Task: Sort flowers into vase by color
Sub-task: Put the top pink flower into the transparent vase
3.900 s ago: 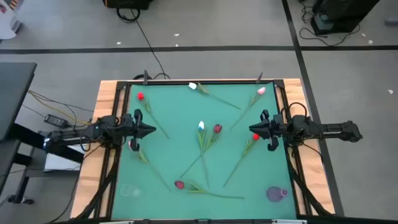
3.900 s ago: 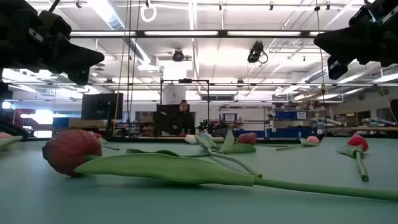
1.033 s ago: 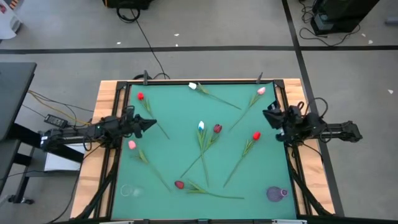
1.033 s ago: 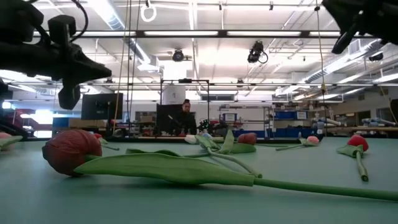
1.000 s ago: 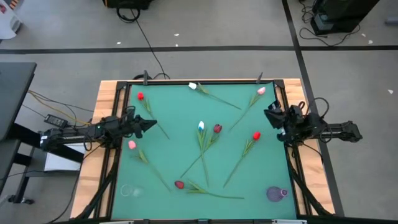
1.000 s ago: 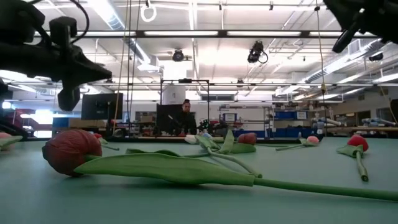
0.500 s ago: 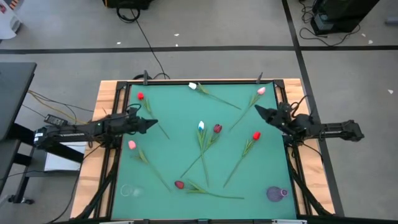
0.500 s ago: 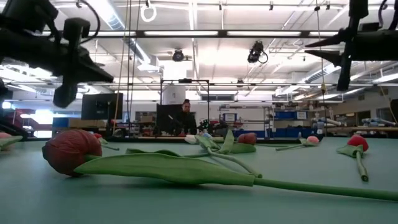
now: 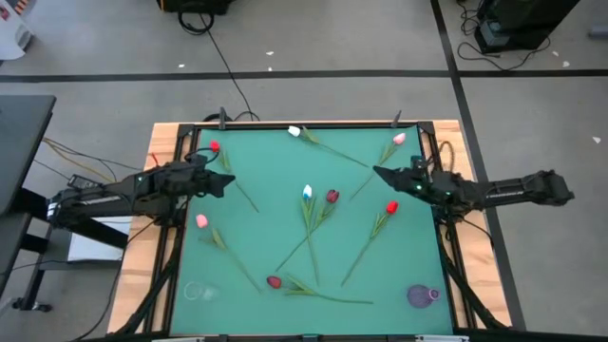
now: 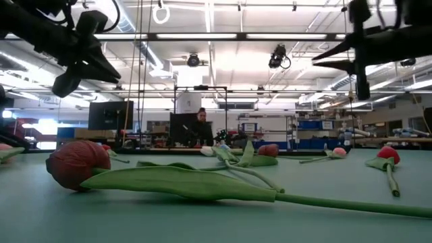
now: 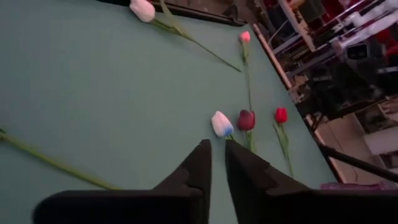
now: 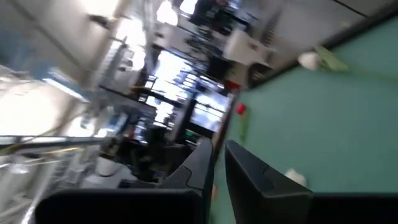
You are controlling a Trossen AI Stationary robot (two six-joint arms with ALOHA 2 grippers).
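Note:
Several artificial tulips lie flat on the green mat. In the high view there is a red one [image 9: 215, 147], a white one [image 9: 294, 132] and a pink one [image 9: 399, 139] near the far edge. A white one [image 9: 307, 193] and a dark red one [image 9: 332, 197] lie mid-table. A red one [image 9: 391, 206], a pink one [image 9: 201, 220] and a dark red one [image 9: 274, 281] lie nearer. My left gripper [image 9: 231, 183] hovers shut over the mat's left part, above a stem. My right gripper [image 9: 376, 172], also shut, hovers right of centre near the pink tulip's stem.
A purple vase [image 9: 423, 295] stands at the near right corner and a clear vase [image 9: 197, 292] at the near left corner. A wooden frame [image 9: 169, 142] borders the mat. In the low view a person [image 10: 200, 125] sits far behind the table.
My right gripper has turned and moved toward the far edge, and now points left at about the same height. My left gripper has shifted slightly toward the far edge. The tulips have not moved.

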